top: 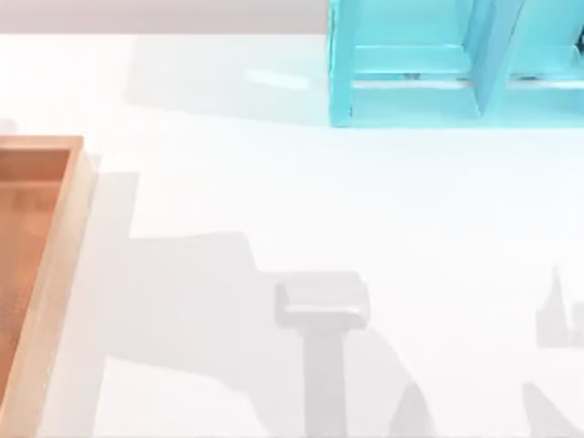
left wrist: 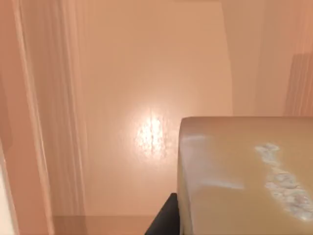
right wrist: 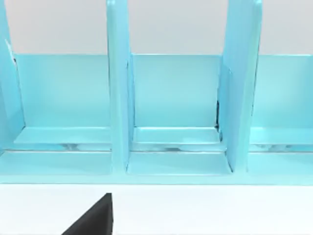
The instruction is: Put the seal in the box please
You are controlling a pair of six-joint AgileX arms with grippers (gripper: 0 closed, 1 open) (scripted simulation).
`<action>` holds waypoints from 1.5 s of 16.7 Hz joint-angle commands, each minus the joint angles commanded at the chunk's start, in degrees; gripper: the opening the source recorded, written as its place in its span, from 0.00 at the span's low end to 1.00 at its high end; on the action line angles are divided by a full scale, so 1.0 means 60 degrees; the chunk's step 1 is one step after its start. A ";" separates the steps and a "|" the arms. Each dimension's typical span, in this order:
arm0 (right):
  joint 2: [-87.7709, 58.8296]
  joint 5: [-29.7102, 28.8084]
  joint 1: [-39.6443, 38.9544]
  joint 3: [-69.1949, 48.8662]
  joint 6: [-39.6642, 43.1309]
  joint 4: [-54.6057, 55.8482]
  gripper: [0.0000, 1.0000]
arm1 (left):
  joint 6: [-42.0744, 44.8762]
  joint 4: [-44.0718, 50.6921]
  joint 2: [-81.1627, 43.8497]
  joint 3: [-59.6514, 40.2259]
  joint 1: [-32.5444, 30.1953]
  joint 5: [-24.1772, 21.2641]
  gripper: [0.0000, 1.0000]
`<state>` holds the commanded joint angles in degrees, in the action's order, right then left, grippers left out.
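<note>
No readable txt, labels or nos. anywhere; seal has only whitish speckled marks, no legible chars.

Box is sitting at the table's far left edge, running off the top view's left side. Shelf unit is standing at the far side, right of centre, well apart from the box. In left wrist view the seal is hanging close up over the box floor, w/ a rim wall alongside. Right wrist view is facing the shelf's compartments.
</note>
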<state>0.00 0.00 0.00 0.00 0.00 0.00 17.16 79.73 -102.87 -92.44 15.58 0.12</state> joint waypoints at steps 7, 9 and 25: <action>0.0000 0.0000 0.0000 0.0000 0.0000 0.0000 1.00 | 0.0008 -0.1681 -0.0051 0.1560 0.0057 -0.0020 0.00; 0.0000 0.0000 0.0000 0.0000 0.0000 0.0000 1.00 | 0.0027 -0.2252 -0.0101 0.2093 0.0070 -0.0022 0.00; 0.0000 0.0000 0.0000 0.0000 0.0000 0.0000 1.00 | 0.0035 -0.2446 -0.0122 0.2287 0.0072 -0.0021 0.83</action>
<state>0.00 0.00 0.00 0.00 0.00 0.00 17.37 65.05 -103.60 -78.71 16.01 -0.01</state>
